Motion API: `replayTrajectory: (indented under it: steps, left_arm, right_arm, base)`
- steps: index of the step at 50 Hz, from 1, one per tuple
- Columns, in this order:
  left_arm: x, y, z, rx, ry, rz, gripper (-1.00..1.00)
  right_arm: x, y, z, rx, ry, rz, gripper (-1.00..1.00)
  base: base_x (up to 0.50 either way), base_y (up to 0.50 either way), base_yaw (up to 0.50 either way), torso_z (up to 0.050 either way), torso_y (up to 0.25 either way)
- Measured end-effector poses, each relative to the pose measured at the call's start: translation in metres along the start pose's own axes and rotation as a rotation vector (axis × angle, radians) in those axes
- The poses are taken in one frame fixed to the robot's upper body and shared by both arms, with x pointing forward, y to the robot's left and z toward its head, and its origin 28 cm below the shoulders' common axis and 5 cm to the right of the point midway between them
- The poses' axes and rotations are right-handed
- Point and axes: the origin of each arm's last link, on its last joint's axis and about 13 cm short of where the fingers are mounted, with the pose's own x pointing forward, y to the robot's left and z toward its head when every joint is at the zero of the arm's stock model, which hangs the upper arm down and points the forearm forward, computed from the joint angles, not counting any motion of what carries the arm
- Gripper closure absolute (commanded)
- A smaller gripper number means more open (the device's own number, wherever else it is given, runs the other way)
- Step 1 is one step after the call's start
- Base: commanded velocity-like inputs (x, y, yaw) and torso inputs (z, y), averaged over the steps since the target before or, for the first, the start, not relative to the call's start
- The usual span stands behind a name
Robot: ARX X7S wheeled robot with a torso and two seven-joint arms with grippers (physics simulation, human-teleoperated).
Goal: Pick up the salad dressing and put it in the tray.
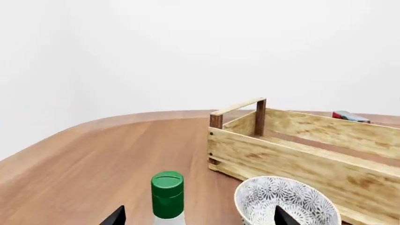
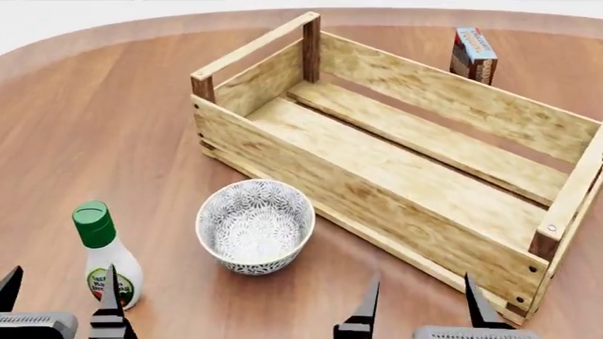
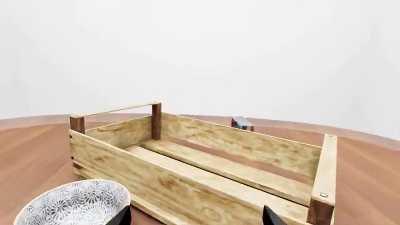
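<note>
Left gripper (image 2: 58, 296) hovers at the near left edge, jaws spread and empty, just in front of the salad dressing (image 2: 106, 256). For a clean pick, I would shift it left until the body sits midway between the fingers, then close low on the white body, below the green cap. That bottle stands upright, near left on the table (image 2: 94, 127), left of the patterned bowl (image 2: 254, 226). Beyond lies the tray (image 2: 405, 162), empty. Right gripper (image 2: 419, 304) hangs spread, holding nothing.

Flower-patterned bowl (image 2: 254, 226) on wooden table (image 2: 113, 127); small upright carton (image 2: 473, 55) beyond
</note>
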Motion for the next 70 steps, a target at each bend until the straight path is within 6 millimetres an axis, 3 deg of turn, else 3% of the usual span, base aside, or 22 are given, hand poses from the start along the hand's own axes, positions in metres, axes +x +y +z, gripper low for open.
replayTrajectory:
  steps: [13,24,35,44,70]
  left_arm:
    - [-0.001,0.004,0.036,-0.017,-0.045,-0.01,-1.0]
    - [-0.002,0.006,0.049,-0.024,-0.078,-0.005,-1.0]
    - [-0.003,0.007,0.053,-0.024,-0.093,-0.003,-1.0]
    - [-0.003,0.007,0.054,-0.022,-0.102,-0.004,-1.0]
    - [-0.004,0.008,0.054,-0.018,-0.111,-0.004,-1.0]
  right_arm:
    - [-0.001,-0.01,0.045,0.005,-0.079,0.004,-1.0]
    - [-0.004,-0.016,0.064,0.01,-0.142,-0.023,-1.0]
    - [-0.004,-0.02,0.072,0.018,-0.168,-0.054,-1.0]
    - [-0.004,-0.022,0.074,0.042,-0.179,-0.07,-1.0]
    - [-0.007,-0.024,0.075,0.061,-0.231,-0.061,-1.0]
  base:
    - [0.5,0.0,0.0,0.0,0.0]
    - [0.5,0.0,0.0,0.0,0.0]
    - [0.5,0.0,0.0,0.0,0.001]
    - [0.0,0.0,0.0,0.0,0.0]
    - [0.0,0.0,0.49,0.0,0.0]
